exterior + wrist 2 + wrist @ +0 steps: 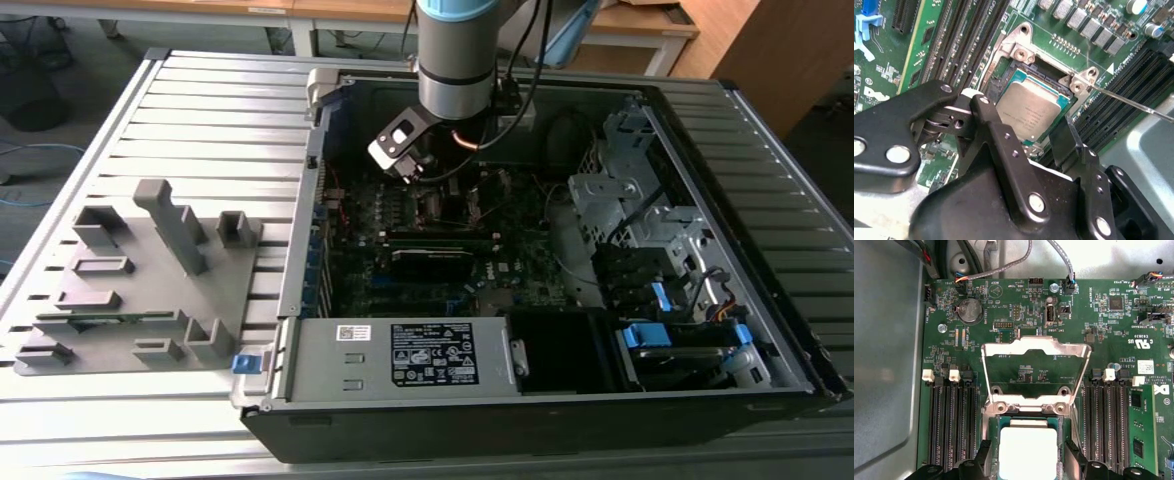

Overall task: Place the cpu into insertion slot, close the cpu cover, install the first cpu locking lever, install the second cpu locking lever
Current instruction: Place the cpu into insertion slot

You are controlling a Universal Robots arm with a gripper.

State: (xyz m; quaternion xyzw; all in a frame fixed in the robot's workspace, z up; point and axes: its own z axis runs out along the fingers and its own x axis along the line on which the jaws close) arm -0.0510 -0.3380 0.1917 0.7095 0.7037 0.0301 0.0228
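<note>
My tool is open, its fingers standing either side of the cpu without touching it. The cpu lies flat in the slot, directly between my fingertips, so that step looks done. The cover is swung up on its hinge just beyond the tool, not yet closed over the chip. A thin lever sticks out from the slot's corner, off to one side of the tool, unlatched as far as I can judge. I reckon the cpu is light, stiff and fragile underneath: hold it only by two opposite edges and never press on its face. The cover looks like thin, springy sheet metal; its free edge, farthest from the hinge, is the place to push
</note>
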